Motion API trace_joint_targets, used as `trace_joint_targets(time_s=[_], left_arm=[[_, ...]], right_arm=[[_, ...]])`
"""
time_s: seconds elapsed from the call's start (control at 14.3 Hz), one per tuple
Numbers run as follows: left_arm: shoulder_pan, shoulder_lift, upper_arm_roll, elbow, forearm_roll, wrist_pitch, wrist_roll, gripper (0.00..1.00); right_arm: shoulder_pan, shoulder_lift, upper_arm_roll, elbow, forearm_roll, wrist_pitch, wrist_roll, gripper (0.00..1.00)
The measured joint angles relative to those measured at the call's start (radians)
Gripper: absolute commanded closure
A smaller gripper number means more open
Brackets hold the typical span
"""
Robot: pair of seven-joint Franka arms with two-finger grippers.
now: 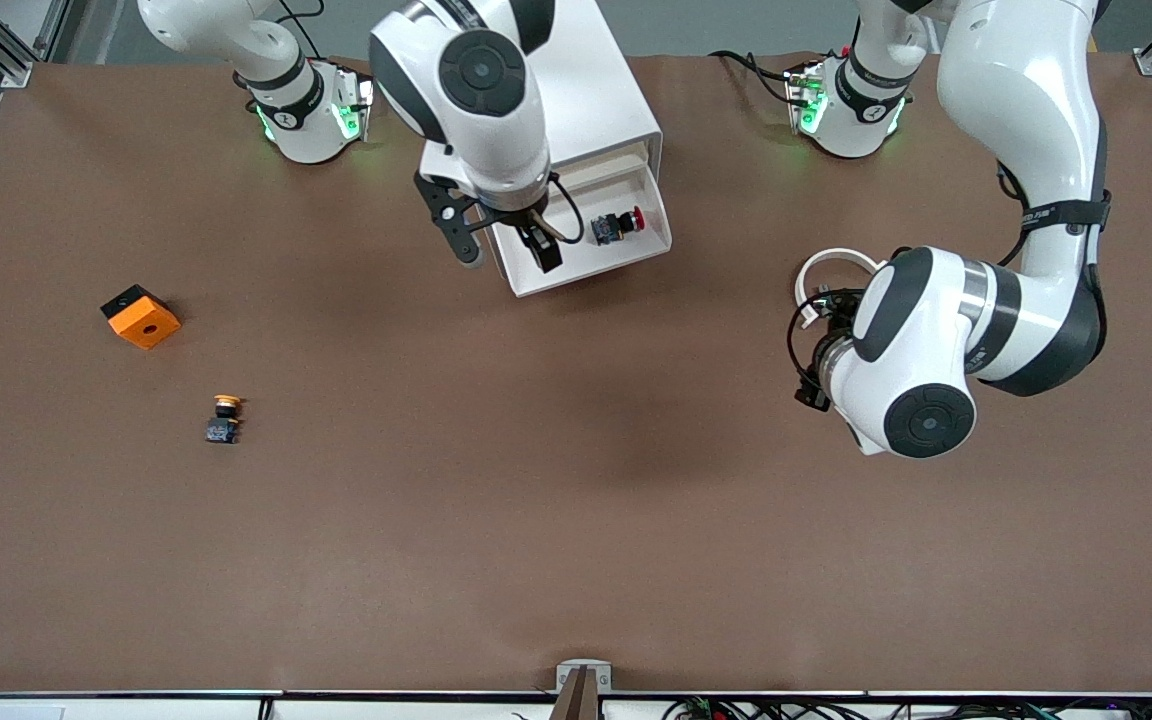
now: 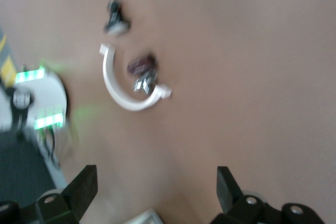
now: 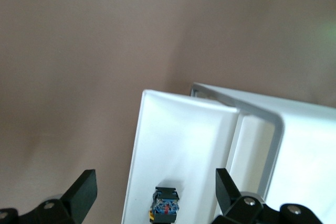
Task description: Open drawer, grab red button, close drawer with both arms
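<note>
**Drawer Open, Red Button in Its Tray**

The white box cabinet [image 1: 601,95] stands on the brown table [image 1: 576,520], its shallow white drawer [image 1: 546,282] pulled out. The right gripper [image 1: 506,245] hangs over the drawer's corner, fingers spread and empty. The left gripper [image 2: 155,192], also spread wide and empty, hovers toward the left arm's end. The small red-capped black button [image 1: 618,225] lies inside the tray.

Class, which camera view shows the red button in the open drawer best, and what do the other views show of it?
The front view: the red button lies whole in the open drawer, red cap and black body both visible. The right wrist view catches only its body at the picture's edge, without the red cap. The left wrist view does not show it.
</note>
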Motion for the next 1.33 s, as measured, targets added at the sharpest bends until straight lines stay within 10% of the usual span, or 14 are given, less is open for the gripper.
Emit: trace_joint_targets(time_s=[0.63, 1.33], left_arm=[[0.09, -0.164, 0.0, -0.014, 0.054, 0.089, 0.678, 0.0], [0.147, -0.388, -0.002, -0.279, 0.054, 0.292, 1.114, 0.0]], right_arm=[[0.087, 0.111, -0.001, 0.022, 0.049, 0.061, 0.121, 0.0], [0.143, 0.209, 0.0, 0.05, 0.076, 0.118, 0.133, 0.0]])
